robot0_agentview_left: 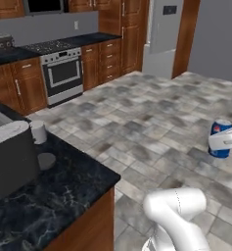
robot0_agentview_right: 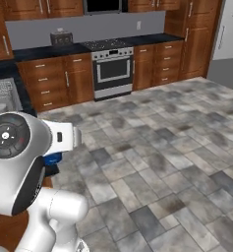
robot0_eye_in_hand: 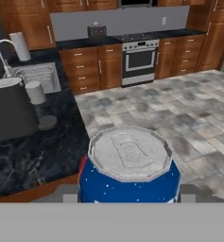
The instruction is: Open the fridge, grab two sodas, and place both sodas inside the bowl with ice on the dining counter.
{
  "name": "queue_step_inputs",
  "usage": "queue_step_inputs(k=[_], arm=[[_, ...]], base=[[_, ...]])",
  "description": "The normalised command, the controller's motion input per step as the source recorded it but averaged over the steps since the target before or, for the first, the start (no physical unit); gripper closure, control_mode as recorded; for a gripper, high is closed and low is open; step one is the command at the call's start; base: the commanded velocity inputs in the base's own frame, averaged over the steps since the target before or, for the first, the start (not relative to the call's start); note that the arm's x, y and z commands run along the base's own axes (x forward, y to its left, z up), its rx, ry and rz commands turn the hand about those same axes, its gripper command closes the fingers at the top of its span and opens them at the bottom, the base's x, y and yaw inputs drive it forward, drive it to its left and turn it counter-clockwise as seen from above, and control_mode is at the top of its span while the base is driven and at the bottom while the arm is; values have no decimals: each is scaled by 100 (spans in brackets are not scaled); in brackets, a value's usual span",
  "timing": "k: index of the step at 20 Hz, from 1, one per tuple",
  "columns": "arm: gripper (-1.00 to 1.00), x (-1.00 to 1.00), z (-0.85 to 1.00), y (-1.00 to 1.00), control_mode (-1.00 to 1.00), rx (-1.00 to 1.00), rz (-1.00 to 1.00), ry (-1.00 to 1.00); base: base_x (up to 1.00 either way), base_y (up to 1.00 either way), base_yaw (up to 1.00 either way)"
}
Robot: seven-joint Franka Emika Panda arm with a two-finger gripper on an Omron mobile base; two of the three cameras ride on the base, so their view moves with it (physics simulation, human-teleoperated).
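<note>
My gripper (robot0_eye_in_hand: 130,194) is shut on a blue soda can (robot0_eye_in_hand: 130,168) with red-white marks, its silver top facing the hand camera and grey fingers (robot0_eye_in_hand: 68,194) on either side. From the left base camera the can (robot0_agentview_left: 218,128) hangs above the tiled floor in the white hand (robot0_agentview_left: 226,139). A sliver of the blue can (robot0_agentview_right: 53,158) shows behind the arm. The silver-grey fridge (robot0_agentview_left: 162,37) stands far back, also at the right edge (robot0_agentview_right: 231,44). The black white-veined dining counter (robot0_agentview_left: 68,188) with a wooden base lies to the left. The bowl is out of view.
On the counter stand a dark grey appliance (robot0_agentview_left: 10,157), a white cup (robot0_agentview_left: 38,131) and a grey disc (robot0_agentview_left: 46,160). A sink with a faucet (robot0_eye_in_hand: 35,75) lies farther along. A stove (robot0_agentview_right: 112,71) and brown cabinets line the back wall. Grey tiled floor (robot0_agentview_right: 162,162) spreads between.
</note>
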Motion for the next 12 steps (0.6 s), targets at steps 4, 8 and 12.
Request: queue_step_inputs(k=[4, 8, 12], arm=[[100, 0, 0, 0, 100, 0, 0, 0], [100, 0, 0, 0, 100, 0, 0, 0], [100, 0, 0, 0, 100, 0, 0, 0]], base=[[-100, 77, 0], [-100, 91, 0], [-100, 96, 0]])
